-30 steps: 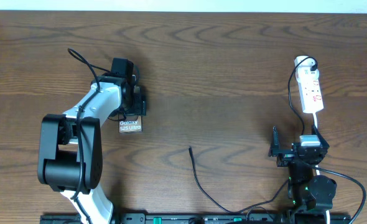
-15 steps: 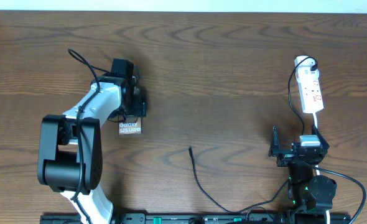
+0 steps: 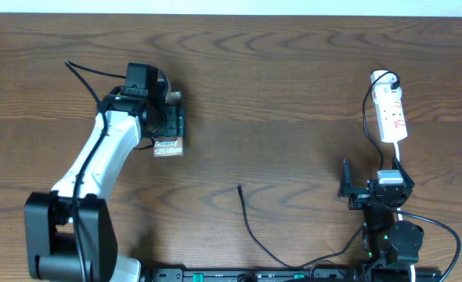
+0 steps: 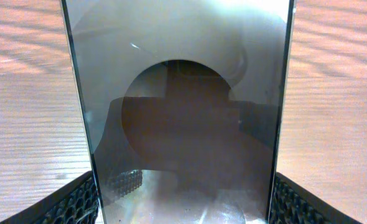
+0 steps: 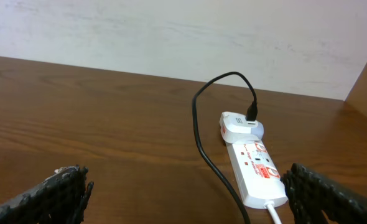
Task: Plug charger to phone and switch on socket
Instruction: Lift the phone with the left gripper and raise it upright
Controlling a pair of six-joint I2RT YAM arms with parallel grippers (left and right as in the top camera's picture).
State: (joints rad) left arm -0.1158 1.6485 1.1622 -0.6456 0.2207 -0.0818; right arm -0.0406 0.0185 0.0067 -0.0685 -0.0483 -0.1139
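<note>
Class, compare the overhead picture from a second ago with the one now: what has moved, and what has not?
The left gripper, gripping the phone throughout, carried it a little farther away from the robot's side. The phone was lifted off the table; nothing was released. The right gripper, charger cable and power strip stayed put.

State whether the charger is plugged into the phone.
Unplugged. The charger ends free on the table, well apart from the phone held in the left gripper.

Dark phone (image 3: 168,146) with white lettering, black charger (image 3: 243,205), white red-marked socket (image 3: 391,116), brown wood-grain table (image 3: 294,78).
</note>
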